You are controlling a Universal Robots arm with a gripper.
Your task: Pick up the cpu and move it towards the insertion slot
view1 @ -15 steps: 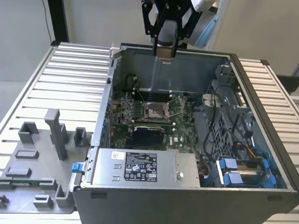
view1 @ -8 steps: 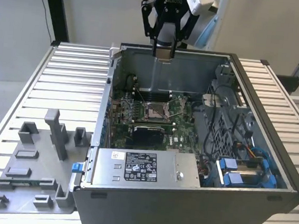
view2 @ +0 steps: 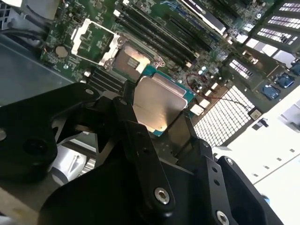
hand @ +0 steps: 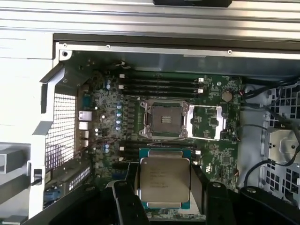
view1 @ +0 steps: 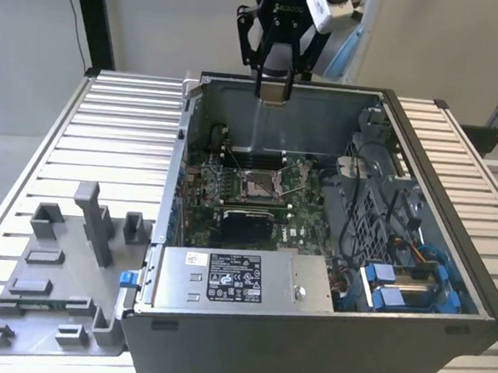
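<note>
First wrist view: the cpu (hand: 165, 182) is a thin square chip with a dull silvery metal face on a green-edged board, clamped by its two opposite sides between the black fingers (hand: 199, 180) of the gripper (hand: 164, 185). It is carried in the air, flat face toward the camera, apart from the board below. Beyond it lies the slot (hand: 164, 119), a square socket with a shiny silver frame and a grey-gold pin field; its hinged metal cover lies folded open just beside it. Dark long memory rails run along two sides of the slot on the green circuit board (hand: 220, 159).

In the second wrist view the cpu (view2: 157, 105) shows the same smooth, faintly reflective face with rounded corners, held at a tilt between matte black fingers (view2: 124, 117), with the slot (view2: 129, 60) beyond its far edge.

In the exterior view the gripper (view1: 273, 96) hangs above the rear rim of the open grey case (view1: 305, 333), over the case's far wall, and the slot (view1: 258, 184) sits near the middle of the case floor, well below and open from above. Cables and blue connectors crowd the case's corner at the exterior view's right. The case stands on a ribbed metal table (view1: 122, 130); a grey plastic tray (view1: 65, 266) with raised blocks lies at the table's near corner, at the exterior view's left.
</note>
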